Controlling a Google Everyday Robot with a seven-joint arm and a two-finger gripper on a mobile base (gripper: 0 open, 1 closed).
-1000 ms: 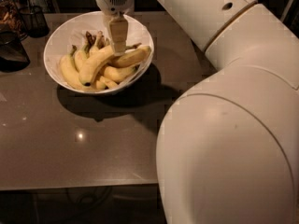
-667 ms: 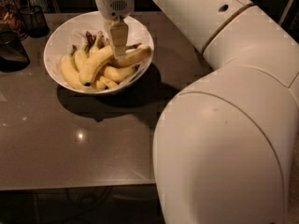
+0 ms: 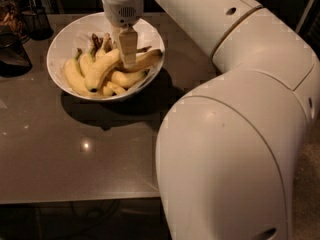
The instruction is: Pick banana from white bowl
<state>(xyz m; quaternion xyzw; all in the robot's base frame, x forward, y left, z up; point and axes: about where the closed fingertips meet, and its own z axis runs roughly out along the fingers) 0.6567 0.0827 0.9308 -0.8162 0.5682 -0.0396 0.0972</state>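
Observation:
The white bowl (image 3: 67, 36) stands on the dark table at the upper left and holds several yellow bananas. The banana (image 3: 102, 70), the longest one, curves from a small black tip at the lower left up toward the bowl's middle. My gripper (image 3: 129, 63) hangs straight down from its white wrist over the bowl's middle. Its tip is down among the fruit, touching the long banana's upper end and a tan banana (image 3: 147, 59) that lies across the right side. The contact point is hidden behind the gripper.
Two dark containers (image 3: 36, 18) (image 3: 12, 54) stand at the table's far left, beside the bowl. My large white arm (image 3: 235, 134) fills the right half of the view. The table's front edge (image 3: 75, 200) runs below.
The gripper has sunk a little lower into the bowl, onto the bananas. The bananas and the bowl have hardly shifted.

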